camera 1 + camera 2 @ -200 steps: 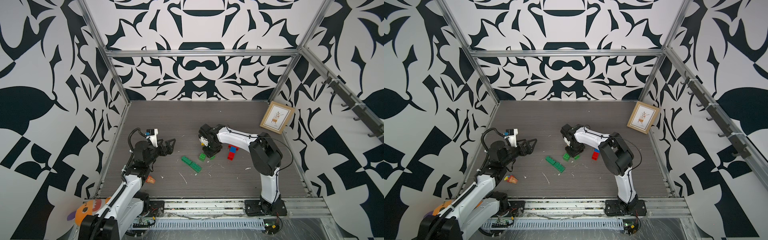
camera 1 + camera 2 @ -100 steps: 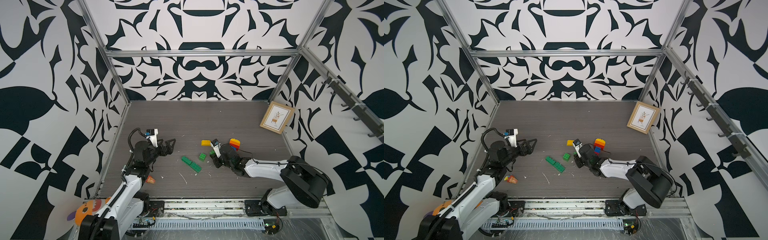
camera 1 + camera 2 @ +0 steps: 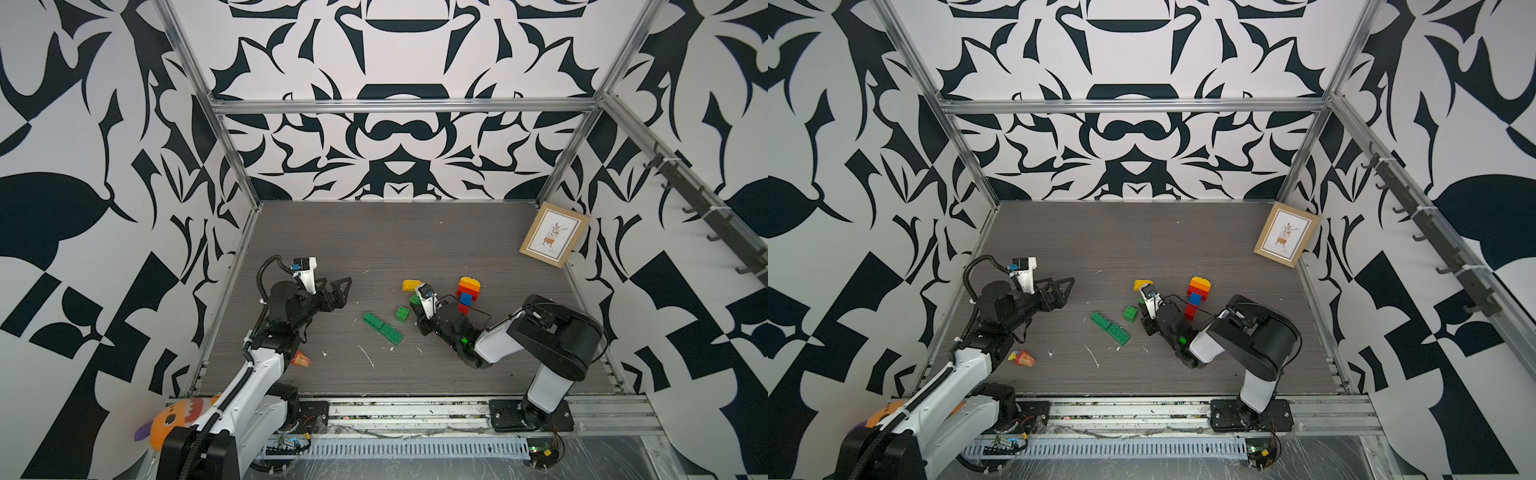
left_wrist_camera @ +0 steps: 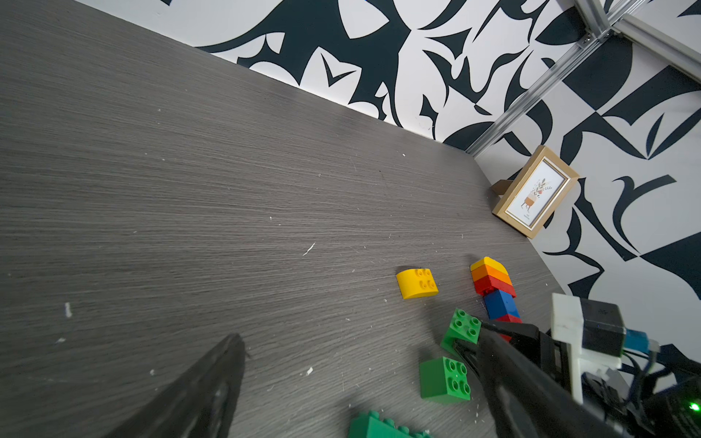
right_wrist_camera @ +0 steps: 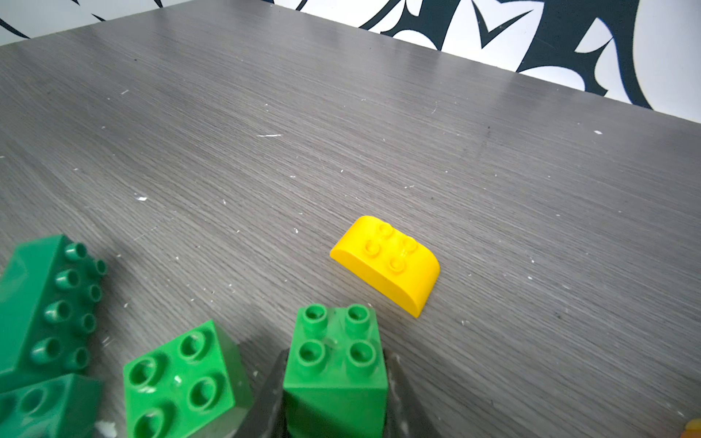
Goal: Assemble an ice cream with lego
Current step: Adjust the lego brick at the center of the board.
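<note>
While right jaws clench one green brick [image 5: 335,364], left jaws gape; one yellow dome [image 5: 385,261]; one stack [image 3: 468,287].

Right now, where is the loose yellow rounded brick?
In both top views the yellow rounded brick lies on the table, near the centre, just beyond the right gripper holding a green brick, left of the coloured stack.

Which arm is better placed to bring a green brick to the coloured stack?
Right. The right gripper is shut on a small green brick near the stack; the left gripper hangs open and empty, farther off.
</note>
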Robot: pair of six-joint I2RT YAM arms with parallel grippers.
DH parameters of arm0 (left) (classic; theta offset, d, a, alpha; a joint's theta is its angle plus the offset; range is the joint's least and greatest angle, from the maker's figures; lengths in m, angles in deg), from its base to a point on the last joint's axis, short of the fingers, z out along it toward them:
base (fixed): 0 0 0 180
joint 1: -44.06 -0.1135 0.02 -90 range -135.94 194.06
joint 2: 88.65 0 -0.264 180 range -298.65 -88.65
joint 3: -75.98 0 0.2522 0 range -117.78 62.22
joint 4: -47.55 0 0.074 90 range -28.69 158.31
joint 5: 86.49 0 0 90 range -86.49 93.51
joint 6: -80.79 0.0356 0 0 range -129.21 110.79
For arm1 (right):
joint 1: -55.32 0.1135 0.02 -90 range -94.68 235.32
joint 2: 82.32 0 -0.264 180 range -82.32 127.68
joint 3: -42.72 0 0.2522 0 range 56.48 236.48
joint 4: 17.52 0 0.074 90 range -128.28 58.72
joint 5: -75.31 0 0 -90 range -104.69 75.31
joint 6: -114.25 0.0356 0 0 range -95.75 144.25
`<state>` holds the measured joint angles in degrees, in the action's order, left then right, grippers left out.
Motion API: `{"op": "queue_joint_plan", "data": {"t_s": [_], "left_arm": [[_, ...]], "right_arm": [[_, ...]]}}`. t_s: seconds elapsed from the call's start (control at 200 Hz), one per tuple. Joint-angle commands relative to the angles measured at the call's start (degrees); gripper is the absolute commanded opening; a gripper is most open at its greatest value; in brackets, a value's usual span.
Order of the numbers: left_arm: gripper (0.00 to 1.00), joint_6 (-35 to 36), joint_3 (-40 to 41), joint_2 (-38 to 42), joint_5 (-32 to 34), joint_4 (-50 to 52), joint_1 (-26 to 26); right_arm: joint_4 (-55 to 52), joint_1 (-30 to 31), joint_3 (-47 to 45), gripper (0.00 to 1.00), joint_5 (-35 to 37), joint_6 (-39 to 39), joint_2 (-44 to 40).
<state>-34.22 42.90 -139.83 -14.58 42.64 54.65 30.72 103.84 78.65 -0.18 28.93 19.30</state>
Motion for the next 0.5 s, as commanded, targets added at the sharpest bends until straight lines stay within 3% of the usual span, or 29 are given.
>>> {"op": "queue_joint_plan", "data": {"t_s": [0.0,0.115,0.495], "left_arm": [[0.99,0.5,0.1,-0.2,-0.7,-1.5,0.2],[0.99,0.5,0.2,-0.1,-0.5,-1.5,0.1],[0.99,0.4,0.1,-0.4,-0.7,-1.7,0.2]], "right_arm": [[8.8,0.0,-1.0,0.19,1.8,0.4,1.8],[12.9,0.0,-2.9,0.20,2.0,1.3,3.9],[15.3,0.1,-6.7,0.48,2.6,2.3,4.5]]}}
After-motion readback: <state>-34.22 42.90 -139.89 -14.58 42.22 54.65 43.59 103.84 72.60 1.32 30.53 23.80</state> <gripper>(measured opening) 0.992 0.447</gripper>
